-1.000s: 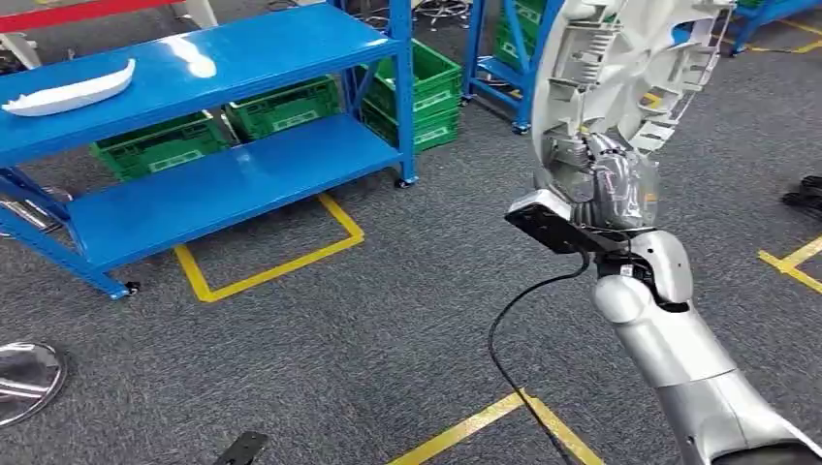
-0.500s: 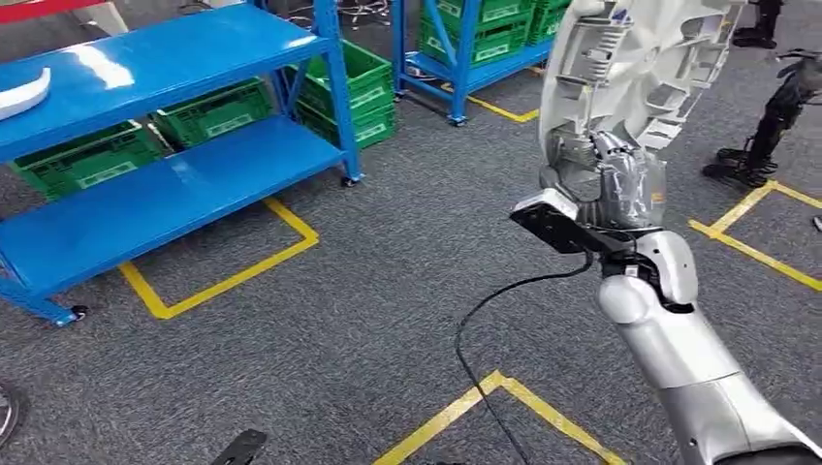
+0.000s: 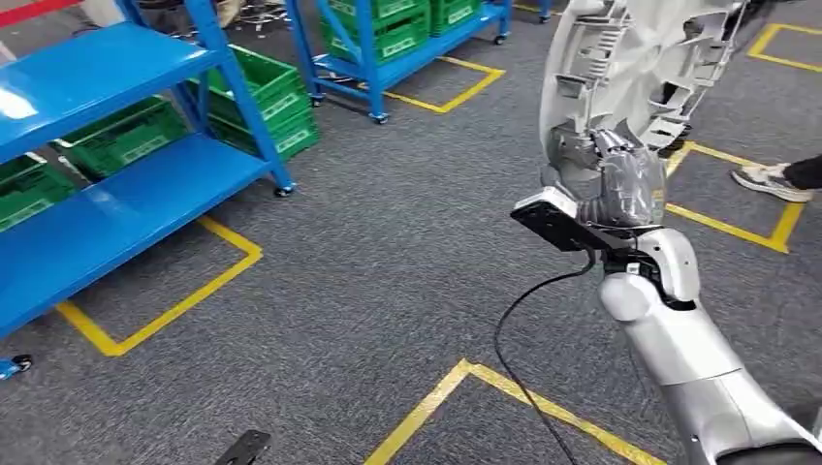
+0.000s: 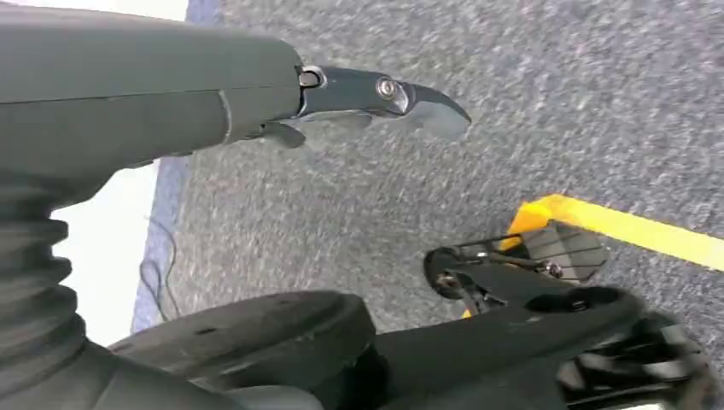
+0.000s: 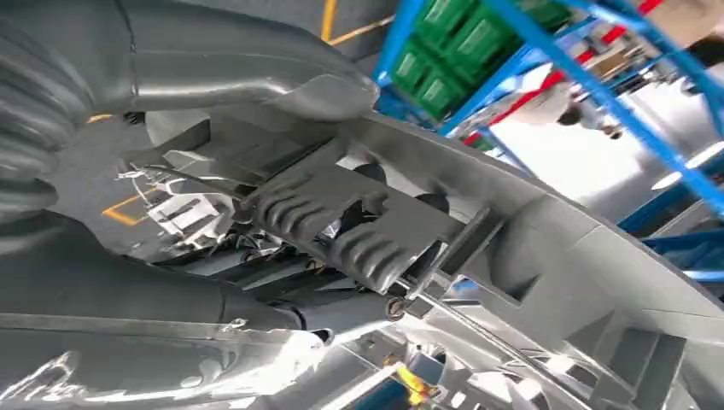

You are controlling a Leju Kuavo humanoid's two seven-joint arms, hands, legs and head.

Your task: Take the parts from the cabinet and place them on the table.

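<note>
In the upper right of the head view we see our right hand (image 3: 613,184) raised and gripping the lower edge of a large white plastic part (image 3: 630,68), a ribbed, moulded panel held upright, its top cut off by the frame's upper edge. Our fingers are mostly hidden behind the part's ribs, so we cannot make out just how they wrap it; the right wrist view shows the thick thumb (image 5: 256,77) pressed over the part's grey-looking inner ribs (image 5: 359,222), with the fingers below largely lost in glare. In the left wrist view our left hand (image 4: 282,102) hangs over grey carpet (image 4: 555,102), one dark finger (image 4: 401,96) reaching out straight with nothing in it; the other fingers are hidden behind the grey cover, so we cannot tell how far that hand is open. At the left of the head view stands a blue shelf rack (image 3: 126,194), cut off by the frame edge, with green crates (image 3: 262,92) behind it. Yellow floor lines (image 3: 485,383) cross the carpet, and a person's shoe (image 3: 771,181) shows at the right edge.
</note>
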